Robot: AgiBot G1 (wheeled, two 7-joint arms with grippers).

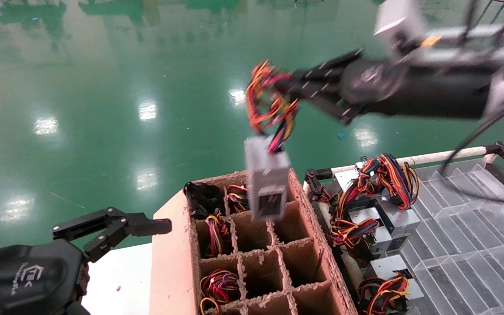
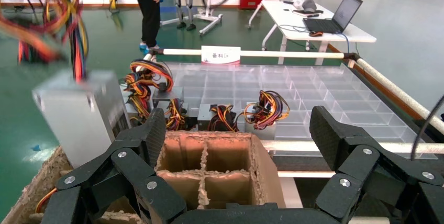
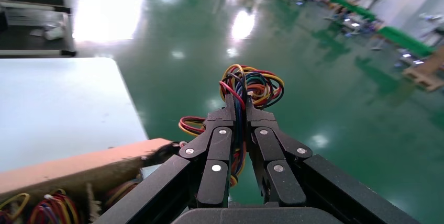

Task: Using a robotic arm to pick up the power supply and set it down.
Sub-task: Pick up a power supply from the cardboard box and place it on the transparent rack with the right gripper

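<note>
Now the right end effector [image 1: 285,89] is clamped on the wires [image 1: 269,105], the supply [image 1: 267,177] dangling over the box [image 1: 256,262]. Judged best: carry slowly, damp swing, lower squarely. Left end effector [image 1: 116,227] idles apart.

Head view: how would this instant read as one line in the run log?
right hand: shut on wire bundle | silver-grey metal power supply box: hanging above brown cardboard divider box | left hand: open, idle, low

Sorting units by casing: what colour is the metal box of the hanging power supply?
Silver-grey, with a black socket panel; the head view shows the power supply best.
</note>
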